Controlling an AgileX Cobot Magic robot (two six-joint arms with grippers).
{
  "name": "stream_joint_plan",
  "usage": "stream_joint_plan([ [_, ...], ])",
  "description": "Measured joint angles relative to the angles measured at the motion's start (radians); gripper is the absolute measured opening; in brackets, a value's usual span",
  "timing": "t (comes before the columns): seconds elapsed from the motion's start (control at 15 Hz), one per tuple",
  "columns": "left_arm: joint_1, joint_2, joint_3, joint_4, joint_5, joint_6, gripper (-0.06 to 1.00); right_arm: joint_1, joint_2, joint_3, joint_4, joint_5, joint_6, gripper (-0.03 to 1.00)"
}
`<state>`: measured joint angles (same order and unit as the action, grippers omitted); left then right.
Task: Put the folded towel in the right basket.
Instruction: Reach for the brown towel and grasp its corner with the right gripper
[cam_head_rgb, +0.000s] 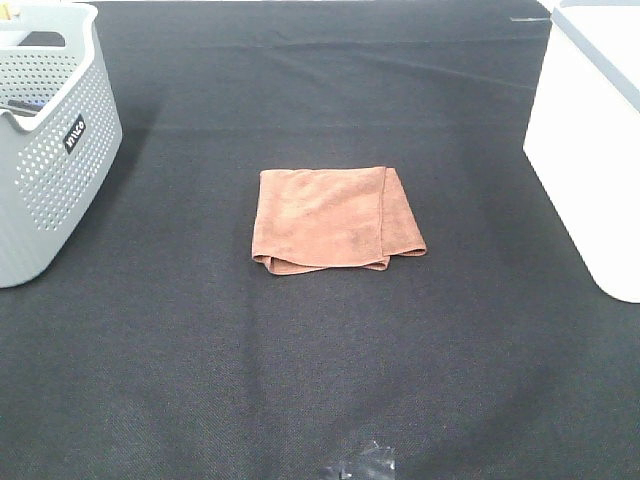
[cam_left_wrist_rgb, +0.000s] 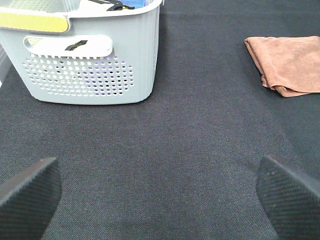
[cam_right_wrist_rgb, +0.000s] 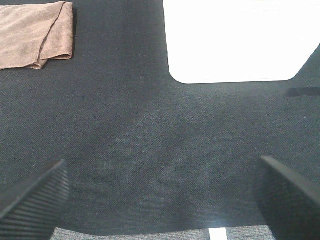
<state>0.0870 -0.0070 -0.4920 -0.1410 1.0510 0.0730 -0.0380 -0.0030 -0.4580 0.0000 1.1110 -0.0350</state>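
A folded brown towel (cam_head_rgb: 333, 219) lies flat on the black table cloth in the middle of the table. It also shows in the left wrist view (cam_left_wrist_rgb: 289, 64) and in the right wrist view (cam_right_wrist_rgb: 34, 34). The right basket (cam_head_rgb: 590, 130) is white and stands at the right edge; the right wrist view shows its pale wall (cam_right_wrist_rgb: 235, 40). My left gripper (cam_left_wrist_rgb: 157, 195) is open and empty, well short of the towel. My right gripper (cam_right_wrist_rgb: 160, 195) is open and empty, between towel and white basket. Neither arm shows in the exterior high view.
A grey perforated basket (cam_head_rgb: 50, 130) stands at the back left, with dark items inside; it fills the left wrist view's upper left part (cam_left_wrist_rgb: 90, 55). A small dark shiny object (cam_head_rgb: 362, 464) lies at the table's front edge.
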Motion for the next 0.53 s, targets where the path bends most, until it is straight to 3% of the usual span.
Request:
stream_joint_plan([
  [0.53, 0.000, 0.000, 0.000, 0.000, 0.000, 0.000, 0.99, 0.000, 0.000, 0.000, 0.000, 0.000, 0.002, 0.96],
])
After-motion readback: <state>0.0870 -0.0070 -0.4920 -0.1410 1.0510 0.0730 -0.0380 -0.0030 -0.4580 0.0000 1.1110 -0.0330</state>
